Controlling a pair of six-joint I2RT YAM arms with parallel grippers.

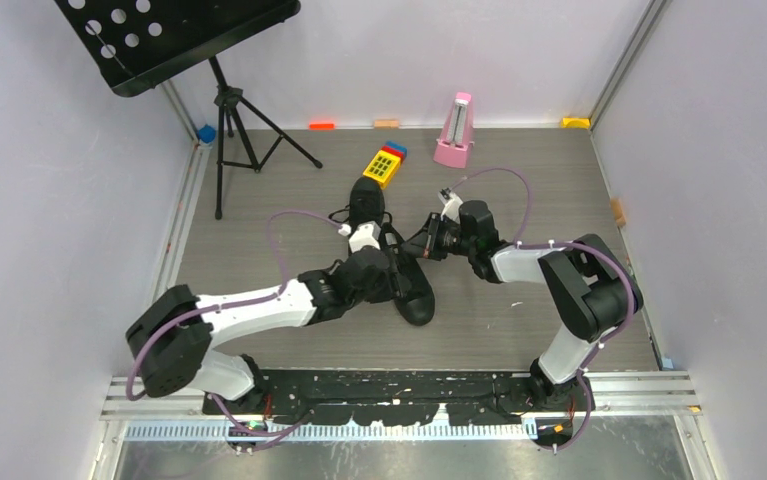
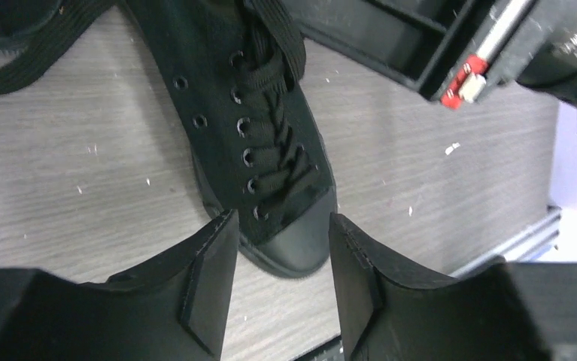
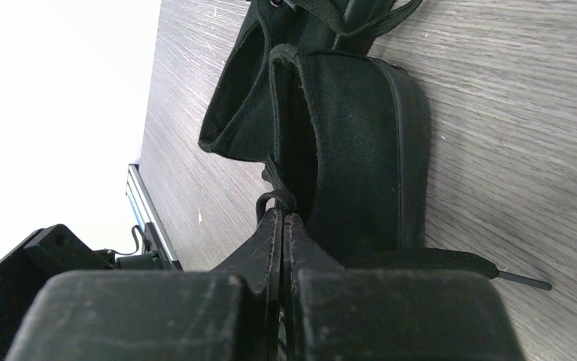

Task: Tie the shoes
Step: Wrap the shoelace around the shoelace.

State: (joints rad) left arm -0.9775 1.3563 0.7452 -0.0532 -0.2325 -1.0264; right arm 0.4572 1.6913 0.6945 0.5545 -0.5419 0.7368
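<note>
**Above, Left, Right: 3 Views of 1 Moment**

**Top view.** The 2 shoes lie mid-table on the grey wood-grain table (image 1: 519, 320). The far shoe (image 1: 367, 200) sits just beyond the near shoe (image 1: 414, 298), whose toe points toward the arm bases. The left arm (image 1: 259, 305) reaches in from the lower left, and its wrist covers the near shoe's lacing. The right arm (image 1: 559, 270) bends in from the right and ends just beside that shoe's heel end. Behind the shoes stand a yellow keypad toy (image 1: 384, 165), a pink metronome (image 1: 454, 130) and, at far left, a black music stand (image 1: 174, 40).

**Left wrist view.** The left gripper (image 2: 281, 226) is released: its 2 fingers (image 2: 210, 278) stand apart with nothing between them. The near shoe's toe cap (image 2: 294, 244) shows in the gap beyond them. Black lacing crosses between the eyelets, and a loose lace (image 2: 22, 75) trails on the table at upper left.

**Right wrist view.** The right gripper (image 3: 283, 226) is clenched, fingers pressed together, with a lace loop (image 3: 274, 201) caught at their tips. Directly beyond is the heel (image 3: 360, 150) of 1 shoe; which of the pair cannot be told from this view. A lace end (image 3: 450, 263) with its aglet lies on the table beside it.
</note>
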